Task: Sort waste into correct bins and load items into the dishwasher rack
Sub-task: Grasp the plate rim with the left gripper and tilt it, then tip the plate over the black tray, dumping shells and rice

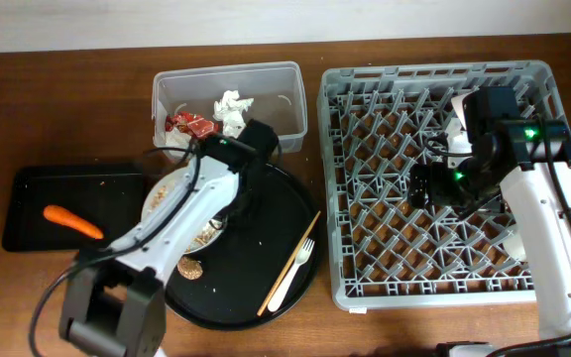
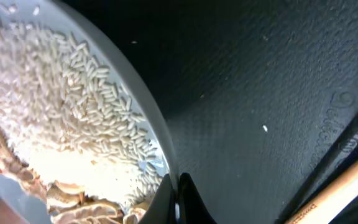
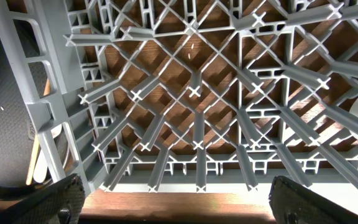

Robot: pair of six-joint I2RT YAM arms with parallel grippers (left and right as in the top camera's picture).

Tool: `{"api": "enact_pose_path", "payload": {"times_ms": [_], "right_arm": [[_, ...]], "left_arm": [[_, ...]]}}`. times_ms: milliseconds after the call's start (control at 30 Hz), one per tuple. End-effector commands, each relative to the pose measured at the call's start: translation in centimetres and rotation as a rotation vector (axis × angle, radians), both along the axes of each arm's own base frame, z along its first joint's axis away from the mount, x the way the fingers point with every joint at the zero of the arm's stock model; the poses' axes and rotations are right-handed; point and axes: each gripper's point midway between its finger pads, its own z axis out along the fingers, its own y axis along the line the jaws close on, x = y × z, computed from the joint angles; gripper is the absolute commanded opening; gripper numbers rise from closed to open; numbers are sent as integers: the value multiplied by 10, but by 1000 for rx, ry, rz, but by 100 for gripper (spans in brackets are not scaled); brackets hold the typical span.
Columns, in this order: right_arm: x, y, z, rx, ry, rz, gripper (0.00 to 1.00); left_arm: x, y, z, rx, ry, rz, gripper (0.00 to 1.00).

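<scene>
Left gripper seems clamped on the white plate rim, beside food scraps.

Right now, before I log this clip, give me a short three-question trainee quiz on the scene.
1. Which holds the red wrapper? A clear tub, B white plate, C round black tray.
2. True or false: the carrot lies in the clear tub.
3. Fill in: the right arm's jaws stand ___ above the dishwasher rack.
Key: 1 A; 2 false, it lies in the black rectangular tray; 3 open.
</scene>
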Motion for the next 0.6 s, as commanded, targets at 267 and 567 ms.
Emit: {"api": "enact_pose_path", "payload": {"times_ms": [267, 567], "right_arm": [[-4, -1, 4, 5, 1, -3, 98], [-8, 0, 3, 6, 17, -4, 98]], "left_arm": [[25, 78, 40, 59, -127, 177, 0], [66, 111, 40, -143, -216, 235, 0]]}}
